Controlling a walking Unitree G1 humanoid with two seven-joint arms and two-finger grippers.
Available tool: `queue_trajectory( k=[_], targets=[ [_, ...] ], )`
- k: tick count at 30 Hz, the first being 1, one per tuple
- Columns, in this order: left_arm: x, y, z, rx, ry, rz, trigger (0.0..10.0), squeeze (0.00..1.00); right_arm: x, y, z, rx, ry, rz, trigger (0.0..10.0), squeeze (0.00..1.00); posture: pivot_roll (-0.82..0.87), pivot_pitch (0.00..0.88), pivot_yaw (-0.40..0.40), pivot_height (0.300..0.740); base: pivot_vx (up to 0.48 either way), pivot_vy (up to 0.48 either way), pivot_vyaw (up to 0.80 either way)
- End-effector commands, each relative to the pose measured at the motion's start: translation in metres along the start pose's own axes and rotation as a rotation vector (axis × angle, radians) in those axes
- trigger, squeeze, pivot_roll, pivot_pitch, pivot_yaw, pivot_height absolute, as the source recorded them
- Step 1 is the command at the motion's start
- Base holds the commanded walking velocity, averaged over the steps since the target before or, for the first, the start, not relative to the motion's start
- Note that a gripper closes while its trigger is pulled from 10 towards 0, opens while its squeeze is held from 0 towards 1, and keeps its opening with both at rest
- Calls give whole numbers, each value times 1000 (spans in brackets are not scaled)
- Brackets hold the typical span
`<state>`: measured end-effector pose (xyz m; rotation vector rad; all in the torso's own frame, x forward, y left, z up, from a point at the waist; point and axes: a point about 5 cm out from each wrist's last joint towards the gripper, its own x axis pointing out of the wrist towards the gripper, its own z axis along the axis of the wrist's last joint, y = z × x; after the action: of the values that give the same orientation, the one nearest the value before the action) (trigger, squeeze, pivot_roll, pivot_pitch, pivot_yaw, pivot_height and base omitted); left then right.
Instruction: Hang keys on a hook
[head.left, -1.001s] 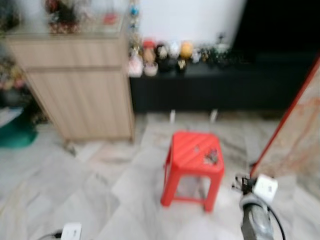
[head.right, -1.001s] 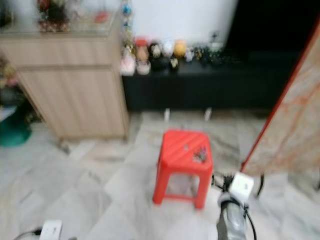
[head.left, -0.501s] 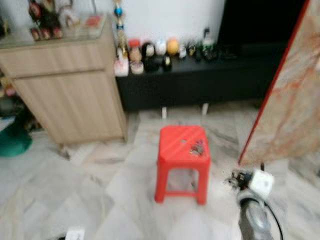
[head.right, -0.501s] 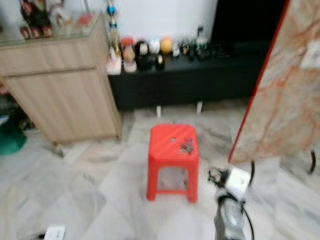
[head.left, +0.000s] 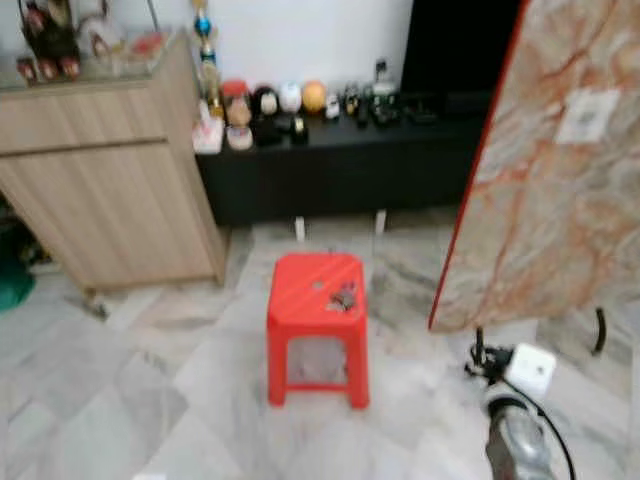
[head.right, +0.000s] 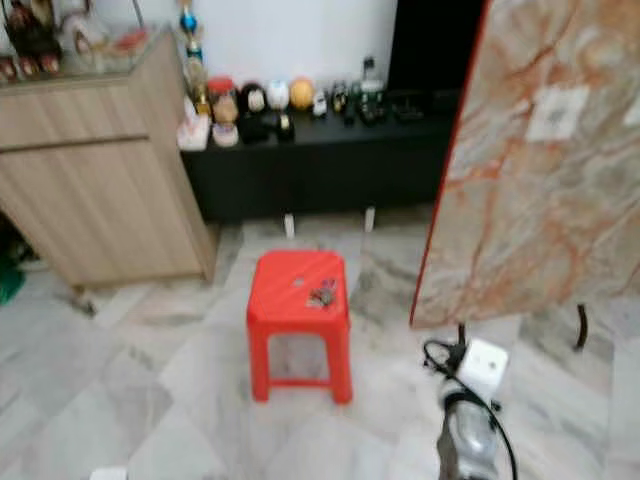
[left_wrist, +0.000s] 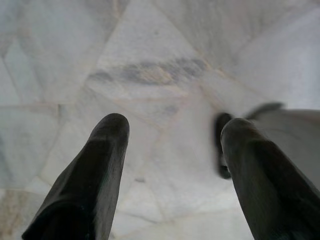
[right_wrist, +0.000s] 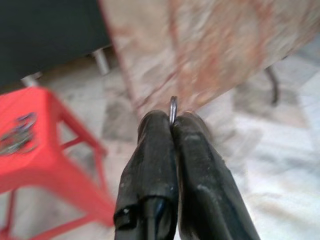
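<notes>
Left gripper (left_wrist: 172, 145) agape — right gripper (right_wrist: 172, 122) pinched.

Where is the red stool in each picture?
Left eye: stool mid-floor, before the black cabinet.
Right eye: same spot.
Left wrist: floor beyond the open left end effector.
Right wrist: stool beyond the right end effector, shut on a ring.
Landmark: keys on its seat.

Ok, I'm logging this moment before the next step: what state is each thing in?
Left gripper: open, over the floor.
Right gripper: shut on a thin metal ring.
Red stool: upright.
Keys: lying on the stool's seat.
Wooden cabinet: closed.
</notes>
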<state>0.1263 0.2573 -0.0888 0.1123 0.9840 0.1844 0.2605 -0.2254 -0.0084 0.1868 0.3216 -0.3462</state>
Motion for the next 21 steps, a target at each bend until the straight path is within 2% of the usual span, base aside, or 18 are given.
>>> queue_trajectory(
  k=[1,21],
  targets=[
    [-2,6,-4,20,16,9,10000,0,0,14,-1,16,0,33,10000,0,44,0,-1,740,0,-375,0],
    [-2,6,-5,14,19,15,10000,0,1,15,2,26,-15,23,10000,0,44,0,8,740,0,-373,0]
  ],
)
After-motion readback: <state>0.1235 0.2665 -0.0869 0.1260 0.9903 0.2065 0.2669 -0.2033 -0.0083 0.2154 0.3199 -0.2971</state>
